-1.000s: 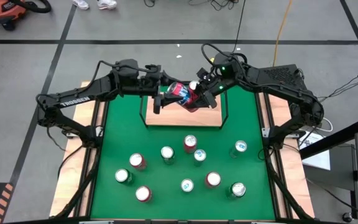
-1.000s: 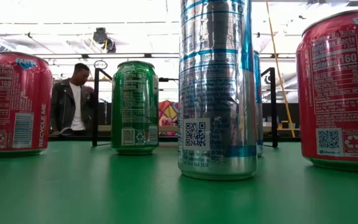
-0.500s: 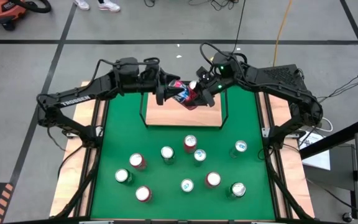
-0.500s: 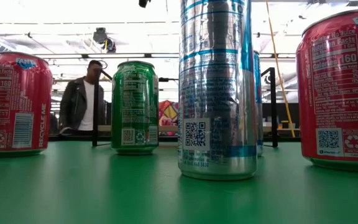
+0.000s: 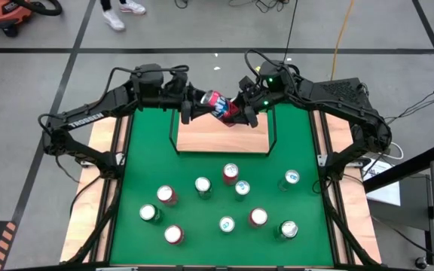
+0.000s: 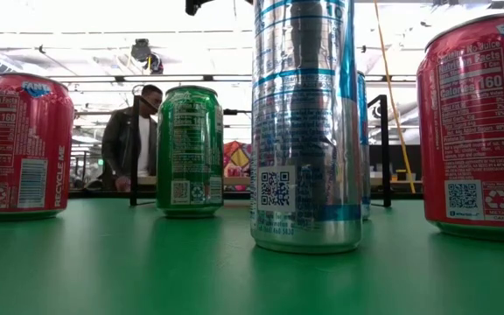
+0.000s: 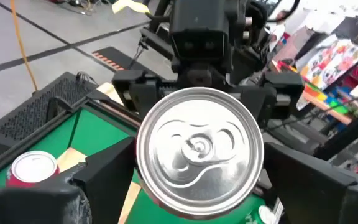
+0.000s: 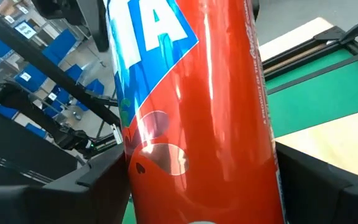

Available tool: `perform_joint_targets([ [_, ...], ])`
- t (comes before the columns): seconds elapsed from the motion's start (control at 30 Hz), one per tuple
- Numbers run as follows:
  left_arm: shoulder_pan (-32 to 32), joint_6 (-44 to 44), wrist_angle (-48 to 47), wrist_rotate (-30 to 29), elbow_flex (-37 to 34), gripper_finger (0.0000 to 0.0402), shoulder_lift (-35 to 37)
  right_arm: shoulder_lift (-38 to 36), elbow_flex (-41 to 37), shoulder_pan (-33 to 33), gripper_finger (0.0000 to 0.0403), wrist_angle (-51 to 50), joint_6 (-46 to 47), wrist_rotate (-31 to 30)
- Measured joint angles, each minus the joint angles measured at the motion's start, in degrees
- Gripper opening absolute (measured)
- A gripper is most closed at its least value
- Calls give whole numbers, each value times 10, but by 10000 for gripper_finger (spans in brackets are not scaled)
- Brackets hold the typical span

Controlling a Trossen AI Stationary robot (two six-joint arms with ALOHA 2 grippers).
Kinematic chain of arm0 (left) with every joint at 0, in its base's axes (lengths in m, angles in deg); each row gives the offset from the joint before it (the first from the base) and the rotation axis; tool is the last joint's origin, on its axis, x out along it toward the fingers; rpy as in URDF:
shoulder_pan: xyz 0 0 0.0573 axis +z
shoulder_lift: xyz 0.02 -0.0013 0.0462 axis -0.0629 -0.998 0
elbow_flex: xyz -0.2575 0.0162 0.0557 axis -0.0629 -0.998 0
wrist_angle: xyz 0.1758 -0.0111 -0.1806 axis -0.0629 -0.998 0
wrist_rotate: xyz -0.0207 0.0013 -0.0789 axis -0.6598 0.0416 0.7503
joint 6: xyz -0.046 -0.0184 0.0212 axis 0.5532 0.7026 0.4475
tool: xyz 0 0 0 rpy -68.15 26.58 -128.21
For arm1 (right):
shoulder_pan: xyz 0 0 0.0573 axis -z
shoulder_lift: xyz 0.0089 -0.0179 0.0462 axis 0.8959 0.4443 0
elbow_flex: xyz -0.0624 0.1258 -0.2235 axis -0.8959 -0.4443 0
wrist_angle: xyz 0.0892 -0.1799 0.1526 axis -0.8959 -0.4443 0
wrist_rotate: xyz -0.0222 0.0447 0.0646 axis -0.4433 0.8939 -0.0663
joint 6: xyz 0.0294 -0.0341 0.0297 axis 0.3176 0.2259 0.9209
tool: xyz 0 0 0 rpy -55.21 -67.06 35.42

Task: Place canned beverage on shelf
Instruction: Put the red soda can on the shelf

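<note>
**Can held tilted between two grippers above the shelf**

A slip is the risk: if one gripper lets go before the other grips firmly, the tilted red can (image 5: 218, 106) could drop and roll off the shelf (image 5: 221, 141). The right gripper (image 5: 239, 113) clasps the can's body, fingers wide. The left gripper (image 5: 189, 110) spreads wide around its end; contact is unclear.

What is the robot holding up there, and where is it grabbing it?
A red and blue can, lying sideways above the shelf. The right gripper clamps its side; the left gripper is open around its top end.
</note>
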Motion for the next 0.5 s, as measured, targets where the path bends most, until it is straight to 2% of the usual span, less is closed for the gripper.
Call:
perform_joint_targets([
  [0.17,0,-20,-1,3,0,339,-2,0,0,0,308,1,-16,-8],
  [0.5,3,-42,-3,16,0,266,-3,-2,0,1,308,-2,-34,-28],
])
